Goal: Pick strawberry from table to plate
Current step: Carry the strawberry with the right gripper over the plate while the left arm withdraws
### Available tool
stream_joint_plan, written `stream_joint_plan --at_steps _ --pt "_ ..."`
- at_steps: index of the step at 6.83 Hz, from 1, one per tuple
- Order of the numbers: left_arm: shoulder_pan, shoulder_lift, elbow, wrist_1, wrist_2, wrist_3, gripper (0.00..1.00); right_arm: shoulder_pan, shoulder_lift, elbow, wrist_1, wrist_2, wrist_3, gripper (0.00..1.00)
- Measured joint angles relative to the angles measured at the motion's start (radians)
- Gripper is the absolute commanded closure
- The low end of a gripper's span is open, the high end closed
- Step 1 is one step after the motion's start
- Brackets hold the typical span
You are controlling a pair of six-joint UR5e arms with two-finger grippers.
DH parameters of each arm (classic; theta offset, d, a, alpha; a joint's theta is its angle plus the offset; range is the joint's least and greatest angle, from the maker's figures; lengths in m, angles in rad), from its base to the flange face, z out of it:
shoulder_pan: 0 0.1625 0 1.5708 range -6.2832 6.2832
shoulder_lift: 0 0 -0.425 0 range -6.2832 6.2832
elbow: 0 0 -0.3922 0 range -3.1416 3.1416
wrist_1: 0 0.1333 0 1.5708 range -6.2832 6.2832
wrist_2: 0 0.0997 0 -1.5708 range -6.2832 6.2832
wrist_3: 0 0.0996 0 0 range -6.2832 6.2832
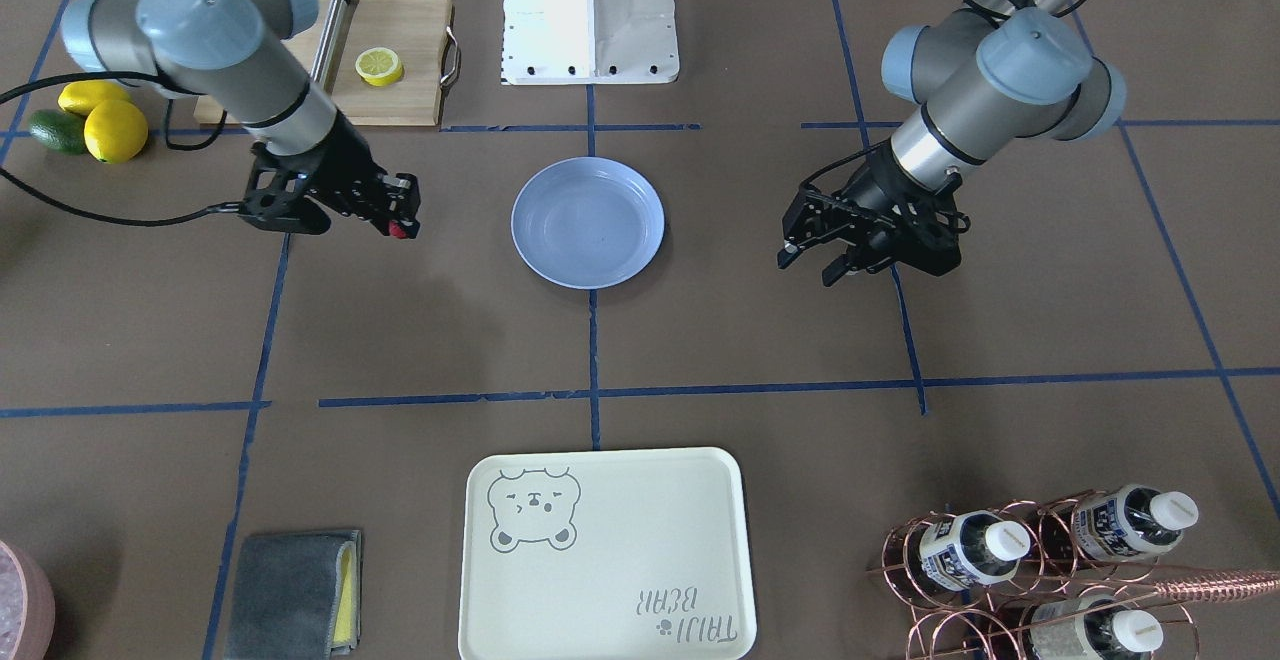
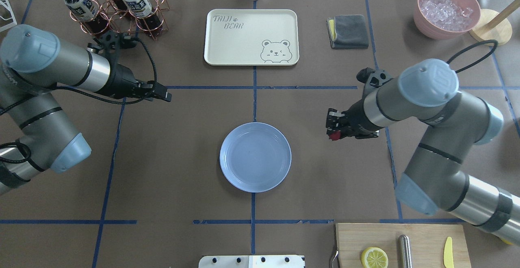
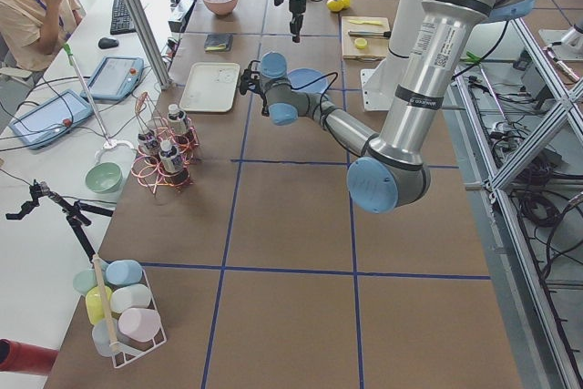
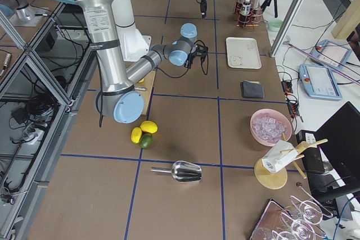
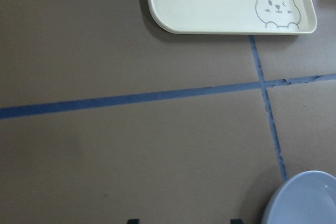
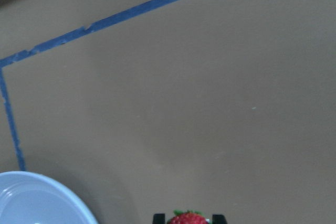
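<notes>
My right gripper (image 2: 332, 132) is shut on the small red strawberry (image 2: 334, 137), a little above the brown table (image 2: 325, 186) and to the right of the plate in the overhead view. The strawberry (image 6: 187, 217) shows between the fingertips at the bottom of the right wrist view. The light-blue plate (image 2: 255, 156) lies empty at the table's middle, and its rim (image 6: 42, 182) is at the lower left in the right wrist view. My left gripper (image 1: 812, 265) hovers open and holds nothing on the plate's other side. The plate's edge (image 5: 307, 195) fills the lower right corner of the left wrist view.
A cream bear tray (image 2: 251, 36) lies beyond the plate. A copper rack of bottles (image 2: 115, 6) stands near my left arm. A grey cloth (image 2: 348, 31) and a pink bowl of ice (image 2: 447, 9) are at the far right. A chopping board (image 2: 402, 245) with a lemon half (image 2: 374, 257) is near the right arm's base.
</notes>
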Motion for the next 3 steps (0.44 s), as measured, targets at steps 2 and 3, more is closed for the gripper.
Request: stream_joint_plan --at_steps 2,3 --pt "-0.047 0.036 0.002 0.000 -0.001 0.081 0.34 -0.109 0.136 -0.023 -0.092 -0.118 0.095 1.00" --pt "-0.054 0.045 0.003 0.000 -0.001 0.093 0.34 -0.141 0.197 -0.070 -0.105 -0.159 0.129 1.00"
